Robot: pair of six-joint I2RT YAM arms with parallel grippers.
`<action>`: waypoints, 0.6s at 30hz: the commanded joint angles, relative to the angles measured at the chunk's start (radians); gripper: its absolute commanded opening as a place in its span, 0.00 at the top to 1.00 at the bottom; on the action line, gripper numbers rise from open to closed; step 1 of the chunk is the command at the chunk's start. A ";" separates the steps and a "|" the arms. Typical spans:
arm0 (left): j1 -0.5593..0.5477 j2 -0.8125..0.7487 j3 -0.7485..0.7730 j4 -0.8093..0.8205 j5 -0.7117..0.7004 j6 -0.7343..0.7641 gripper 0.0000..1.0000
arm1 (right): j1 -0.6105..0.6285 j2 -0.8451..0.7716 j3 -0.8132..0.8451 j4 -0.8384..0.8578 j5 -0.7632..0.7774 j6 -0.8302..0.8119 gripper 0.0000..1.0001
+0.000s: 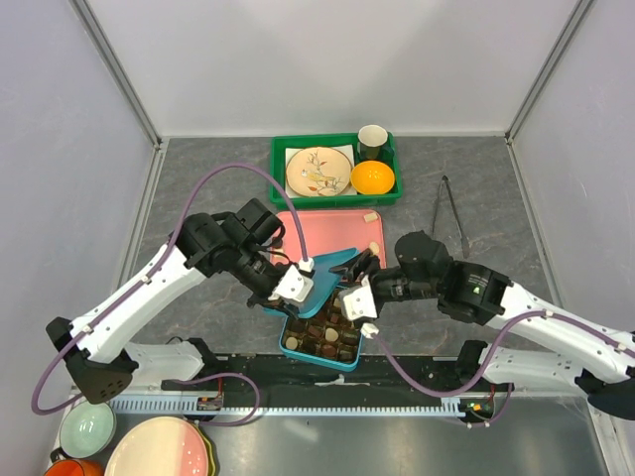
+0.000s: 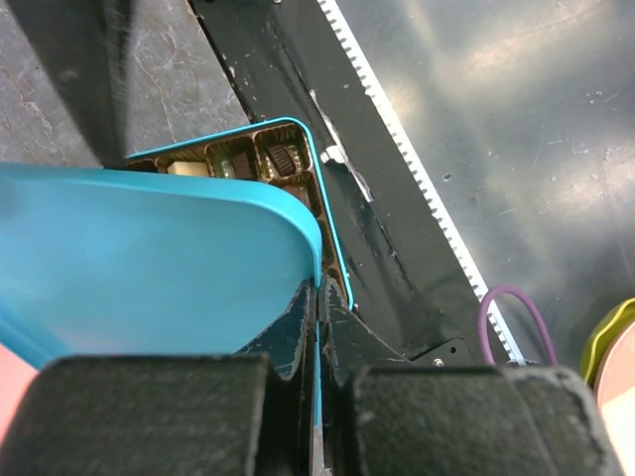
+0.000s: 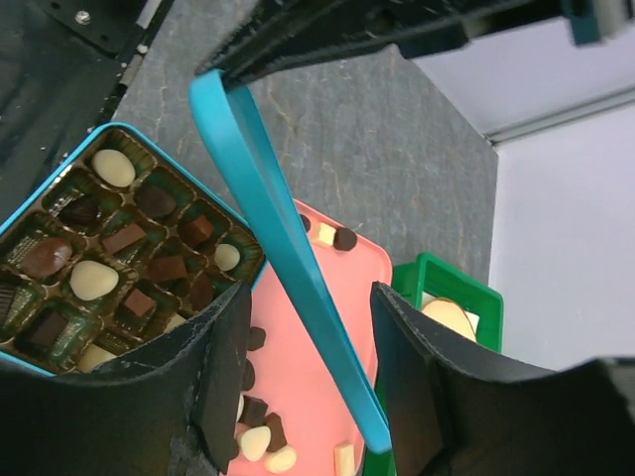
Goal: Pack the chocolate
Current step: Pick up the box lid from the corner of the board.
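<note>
teal box [image 1: 317, 362] 1 | teal lid [image 1: 332, 268] 1 | pink tray [image 1: 327, 233] 1 | green bin [image 1: 327, 201] 1 | orange [image 1: 372, 178] 1 | cup [image 1: 372, 142] 1 | tongs [image 1: 451, 213] 1

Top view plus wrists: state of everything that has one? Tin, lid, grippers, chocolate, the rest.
tin: open, uncovered.
lid: off the tin, tilted on edge above it.
left gripper: shut on lid.
right gripper: open, one finger each side of lid.
chocolate: many pieces in tin compartments, several loose on pink tray.
cup: upright in green bin.
tongs: lying on table, unheld.
</note>
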 commanded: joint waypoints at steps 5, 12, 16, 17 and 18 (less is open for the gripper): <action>-0.022 -0.018 0.063 -0.179 0.005 0.051 0.99 | 0.057 0.085 0.041 -0.038 0.054 -0.025 0.46; -0.059 -0.036 0.066 -0.179 -0.016 0.048 0.98 | 0.089 0.139 0.072 -0.036 0.100 -0.045 0.51; -0.070 -0.044 0.069 -0.179 -0.023 0.040 0.98 | 0.091 0.160 0.086 -0.035 0.096 -0.052 0.59; -0.070 -0.048 0.072 -0.179 -0.024 0.040 0.98 | 0.091 0.164 0.091 -0.036 0.097 -0.051 0.62; -0.071 -0.054 0.078 -0.179 -0.027 0.040 0.98 | 0.091 0.165 0.091 -0.036 0.100 -0.046 0.67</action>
